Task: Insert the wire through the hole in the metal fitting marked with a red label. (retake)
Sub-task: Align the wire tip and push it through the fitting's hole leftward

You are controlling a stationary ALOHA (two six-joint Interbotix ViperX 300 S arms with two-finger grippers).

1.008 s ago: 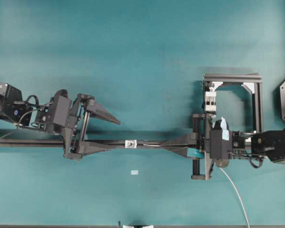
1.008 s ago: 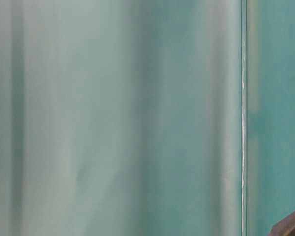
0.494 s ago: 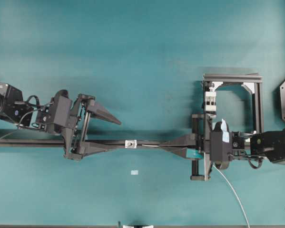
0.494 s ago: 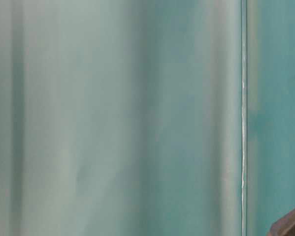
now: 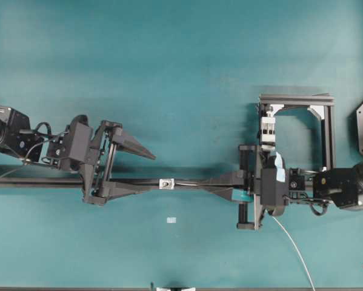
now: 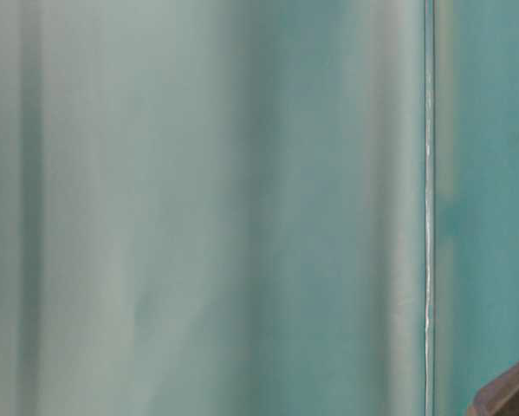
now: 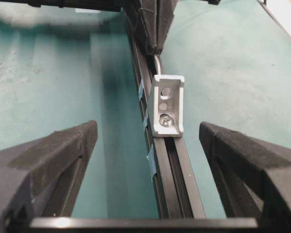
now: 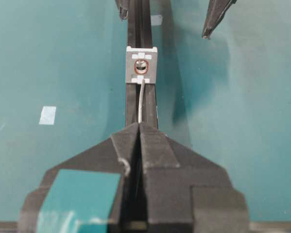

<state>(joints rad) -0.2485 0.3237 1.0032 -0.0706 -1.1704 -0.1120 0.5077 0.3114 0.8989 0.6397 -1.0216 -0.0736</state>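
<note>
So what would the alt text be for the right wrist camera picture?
A shut black end effector holds a thin silver wire whose tip sits just below the red-ringed hole of a small square metal fitting on a black rail, over a teal table.

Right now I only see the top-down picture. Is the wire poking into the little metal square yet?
Observer: Not yet. In the right wrist view the wire tip stops just below the hole of the metal fitting.
Operator: Is there red on it?
Observer: Yes, a thin red ring circles the hole on the face that the wire points at.
Operator: Is the claw squeezing the wire?
Observer: The right gripper is shut on it, and the wire sticks straight out from between the fingertips.
Operator: What about the other claw?
Observer: The left gripper is open, one finger on each side of the rail, not touching the fitting.
</note>
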